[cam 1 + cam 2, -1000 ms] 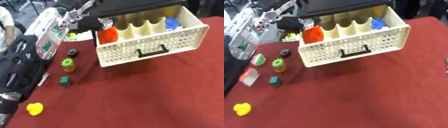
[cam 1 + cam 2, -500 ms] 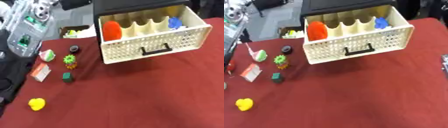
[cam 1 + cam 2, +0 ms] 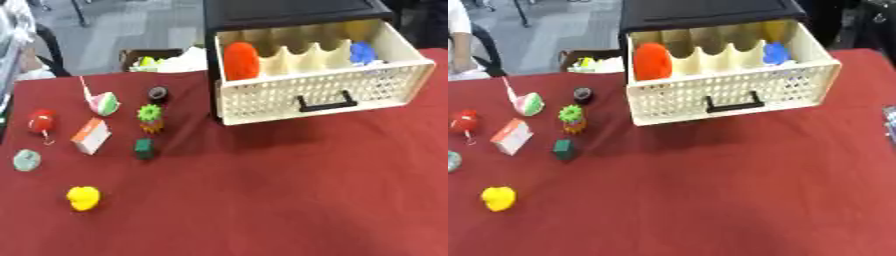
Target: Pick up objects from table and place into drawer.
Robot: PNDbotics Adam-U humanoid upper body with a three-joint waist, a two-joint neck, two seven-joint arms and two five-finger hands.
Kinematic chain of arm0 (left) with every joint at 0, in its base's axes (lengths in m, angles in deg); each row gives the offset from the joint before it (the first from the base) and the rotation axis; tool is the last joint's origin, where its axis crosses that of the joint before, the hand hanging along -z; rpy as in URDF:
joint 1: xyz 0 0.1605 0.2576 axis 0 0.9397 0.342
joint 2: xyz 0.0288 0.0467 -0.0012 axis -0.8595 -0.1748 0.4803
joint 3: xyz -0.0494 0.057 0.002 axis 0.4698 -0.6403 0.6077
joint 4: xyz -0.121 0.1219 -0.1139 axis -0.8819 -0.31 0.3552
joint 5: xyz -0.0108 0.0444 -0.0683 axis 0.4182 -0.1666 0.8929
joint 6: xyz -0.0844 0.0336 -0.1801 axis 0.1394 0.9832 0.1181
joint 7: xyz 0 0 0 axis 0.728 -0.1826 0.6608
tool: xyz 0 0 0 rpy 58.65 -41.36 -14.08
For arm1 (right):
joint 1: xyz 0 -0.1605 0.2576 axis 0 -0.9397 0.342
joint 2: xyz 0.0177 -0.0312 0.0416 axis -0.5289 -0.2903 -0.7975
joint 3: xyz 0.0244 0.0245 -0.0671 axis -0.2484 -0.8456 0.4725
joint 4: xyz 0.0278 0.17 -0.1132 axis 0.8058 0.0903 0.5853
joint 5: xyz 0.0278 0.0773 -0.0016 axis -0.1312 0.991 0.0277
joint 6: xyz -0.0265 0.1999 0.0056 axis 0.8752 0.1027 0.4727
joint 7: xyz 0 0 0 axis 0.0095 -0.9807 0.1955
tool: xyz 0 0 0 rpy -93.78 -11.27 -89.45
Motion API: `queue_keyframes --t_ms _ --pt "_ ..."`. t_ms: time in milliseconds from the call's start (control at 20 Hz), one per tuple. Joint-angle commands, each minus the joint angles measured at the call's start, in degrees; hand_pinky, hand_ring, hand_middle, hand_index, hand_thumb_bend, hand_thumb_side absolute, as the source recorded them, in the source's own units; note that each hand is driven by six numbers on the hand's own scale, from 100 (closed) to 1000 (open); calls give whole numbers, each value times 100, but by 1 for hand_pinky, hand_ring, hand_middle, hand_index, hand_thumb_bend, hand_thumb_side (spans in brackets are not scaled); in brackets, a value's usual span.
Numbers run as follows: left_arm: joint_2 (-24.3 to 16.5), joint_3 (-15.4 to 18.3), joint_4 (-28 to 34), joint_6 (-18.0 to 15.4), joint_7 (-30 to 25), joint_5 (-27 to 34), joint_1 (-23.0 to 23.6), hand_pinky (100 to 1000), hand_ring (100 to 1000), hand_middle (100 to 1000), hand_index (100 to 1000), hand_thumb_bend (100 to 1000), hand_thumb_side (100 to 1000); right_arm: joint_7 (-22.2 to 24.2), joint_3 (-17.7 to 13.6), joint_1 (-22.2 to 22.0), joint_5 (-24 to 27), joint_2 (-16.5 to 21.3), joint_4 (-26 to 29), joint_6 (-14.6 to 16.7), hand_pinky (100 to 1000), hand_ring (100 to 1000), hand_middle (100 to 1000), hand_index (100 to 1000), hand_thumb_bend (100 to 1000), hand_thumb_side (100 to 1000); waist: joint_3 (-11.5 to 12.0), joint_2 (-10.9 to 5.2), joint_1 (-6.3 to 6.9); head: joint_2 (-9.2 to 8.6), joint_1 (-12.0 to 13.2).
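Observation:
The cream lattice drawer point(image 3: 262, 102) stands pulled out of a black cabinet point(image 3: 289, 12). An orange-red object point(image 3: 241, 60) sits in its left compartment and a blue one point(image 3: 360, 52) in its right. On the red tablecloth to the left lie a yellow toy point(image 3: 83, 198), a dark green cube point(image 3: 144, 148), a small pineapple-like piece point(image 3: 150, 117), a black round piece point(image 3: 158, 93), a watermelon-slice shape point(image 3: 105, 103), an orange and white box point(image 3: 91, 136), a red round thing point(image 3: 40, 121) and a pale green disc point(image 3: 26, 160). Part of the left hand shows at the left edge of the left eye view.
A cardboard box point(image 3: 153, 60) with yellow-green things stands behind the table's far edge, left of the cabinet. A person in white sits at the far left point(image 3: 458, 35). A small grey thing point(image 3: 890, 119) pokes in at the right edge.
The left arm, which reached to the drawer's left compartment, has drawn back to the left edge, still partly in view. The orange-red object stays in the drawer. The camera has also shifted.

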Motion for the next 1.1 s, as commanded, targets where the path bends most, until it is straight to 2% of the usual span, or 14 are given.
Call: queue_keyframes --t_ms 50,100,150,500,600,650,700,750,800,900,1100 --pt "-245 210 606 123 359 292 271 372 569 596 784 100 723 229 5 3 -229 404 35 -62 442 459 415 743 100 499 34 -126 -70 38 -52" --pt "-268 250 726 123 482 366 440 372 569 596 784 100 725 390 33 -22 -336 498 35 -86 442 459 415 742 100 502 49 -129 -90 38 -61" --pt "-284 285 781 83 593 415 593 375 567 594 782 100 733 580 69 -51 -446 602 35 -104 441 457 421 742 100 546 65 -128 -112 34 -75" --pt "-294 503 833 -565 1329 516 1485 382 565 591 781 100 745 2376 260 -169 -1448 1401 35 14 430 465 472 742 100 670 155 -99 -215 37 -155" --pt "-218 584 833 -705 1500 564 1703 384 564 590 781 100 751 2825 309 -193 -1616 1605 35 120 430 472 480 743 100 766 185 -94 -231 43 -169" --pt "-185 620 833 -758 1570 587 1804 385 563 590 781 100 756 3030 334 -208 -1677 1703 35 180 430 476 487 745 100 844 197 -93 -240 46 -170" --pt "-141 661 833 -807 1638 609 1915 386 563 590 783 100 762 3245 380 -229 -1728 1819 35 256 430 479 491 748 100 872 209 -93 -249 50 -166" --pt "-98 702 833 -843 1699 626 2017 385 562 589 782 100 766 3444 431 -248 -1758 1923 35 336 429 480 492 752 100 840 220 -93 -257 49 -164" --pt "-50 739 833 -882 1759 647 2109 384 561 588 782 100 771 3636 495 -272 -1769 2031 35 418 428 482 507 754 100 890 230 -93 -266 47 -167" --pt "37 788 833 -954 1848 712 2285 383 560 587 779 100 778 4000 639 -341 -1768 2252 35 562 421 488 524 756 100 875 248 -90 -285 30 -193" --pt "194 856 833 -960 1919 790 2544 379 557 584 776 100 794 4640 864 -476 -1622 2558 35 639 397 509 573 776 100 845 275 -76 -314 -10 -221"
